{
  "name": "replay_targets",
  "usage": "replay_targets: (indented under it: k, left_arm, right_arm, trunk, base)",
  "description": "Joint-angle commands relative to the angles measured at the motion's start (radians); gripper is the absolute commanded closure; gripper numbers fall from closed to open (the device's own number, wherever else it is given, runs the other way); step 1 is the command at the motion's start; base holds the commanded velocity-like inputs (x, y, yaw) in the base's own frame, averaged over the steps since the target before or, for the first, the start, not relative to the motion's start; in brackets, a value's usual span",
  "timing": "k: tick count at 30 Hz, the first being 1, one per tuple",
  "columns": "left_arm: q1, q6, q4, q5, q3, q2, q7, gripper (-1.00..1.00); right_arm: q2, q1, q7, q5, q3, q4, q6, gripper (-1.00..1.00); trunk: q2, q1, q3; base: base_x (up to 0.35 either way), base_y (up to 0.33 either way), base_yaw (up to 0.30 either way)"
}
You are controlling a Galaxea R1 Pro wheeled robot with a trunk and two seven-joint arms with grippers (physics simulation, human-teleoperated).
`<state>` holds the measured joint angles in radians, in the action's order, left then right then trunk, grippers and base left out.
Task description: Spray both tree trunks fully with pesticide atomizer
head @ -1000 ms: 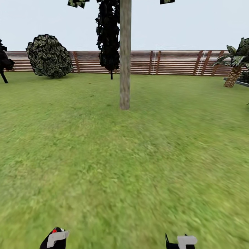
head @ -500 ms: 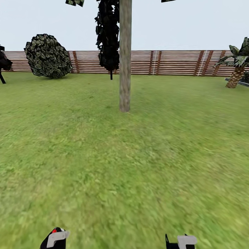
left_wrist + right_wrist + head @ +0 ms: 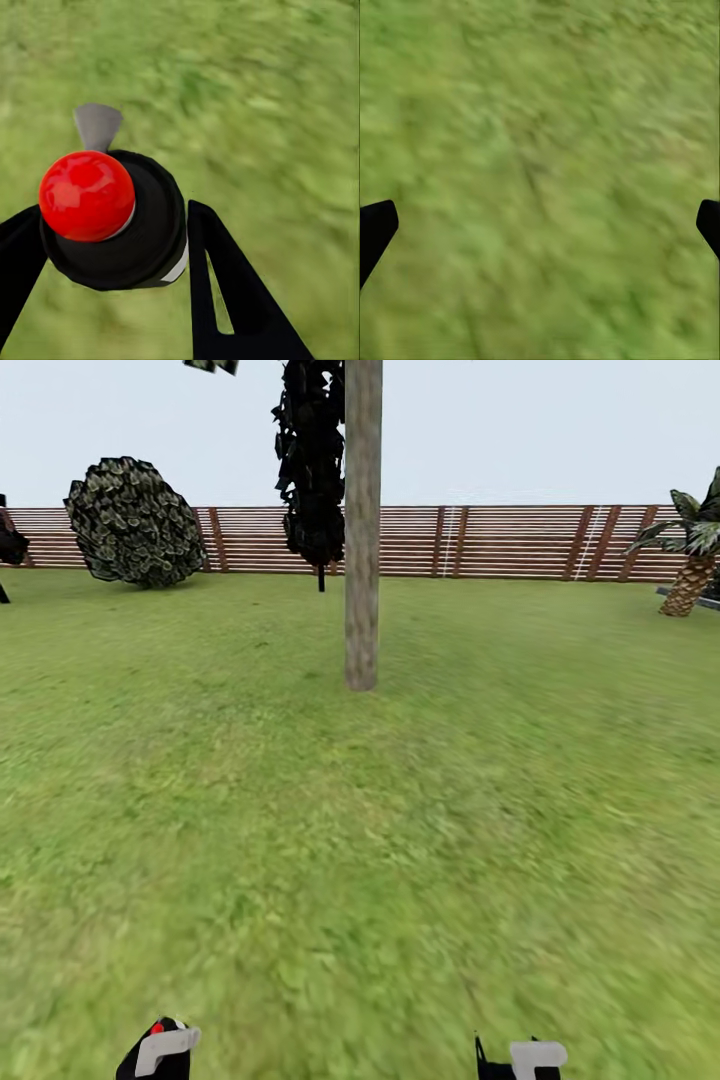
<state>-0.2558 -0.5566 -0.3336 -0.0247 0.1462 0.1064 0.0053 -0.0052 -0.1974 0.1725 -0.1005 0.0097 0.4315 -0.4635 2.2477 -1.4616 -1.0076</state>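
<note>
Garden lawn (image 3: 400,860): green grass, filled the ground as far as the fence.

Tree trunk (image 3: 362,530): one straight, pale, mottled column, stood upright on the grass ahead of the robot, its crown cut off by the head view's upper edge.

Narrow near-black tree (image 3: 312,460): stood behind the trunk, nearer the fence.

Rounded shrub (image 3: 133,522): stood far off to the left, before the fence.

Palm (image 3: 692,560): scaly stem, stood at the far right.

Slatted wooden fence (image 3: 500,542): brown, ran across the back of the lawn.

Left gripper (image 3: 112,240): its black fingers (image 3: 225,292) were clamped on either side of the pesticide atomizer (image 3: 112,217). The bottle's dark body and red top faced the wrist camera, above the grass. In the head view, a red speck showed at the left gripper (image 3: 160,1050).

Right gripper (image 3: 540,225): fingertips stood wide apart with only grass between them. It appeared to hold nothing, though only the tips showed.
</note>
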Motion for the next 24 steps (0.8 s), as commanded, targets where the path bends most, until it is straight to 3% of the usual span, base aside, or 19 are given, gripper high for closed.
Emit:
replay_targets:
  k: [1,24]
  left_arm:
    - [-0.001,-0.003,0.001,-0.003,0.002,0.0,0.001,1.0]
    - [-0.001,-0.003,0.001,-0.003,0.002,0.002,0.001,1.0]
  right_arm:
    - [0.001,-0.001,0.009,-0.011,0.001,-0.001,0.0,-1.0]
    - [-0.006,-0.001,0.01,-0.011,0.0,0.0,-0.001,-1.0]
  trunk:
    - [0.0,0.0,-0.001]
    - [0.0,0.0,-0.001]
  base:
    - [0.339,0.0,0.0]
    - [0.339,0.0,0.0]
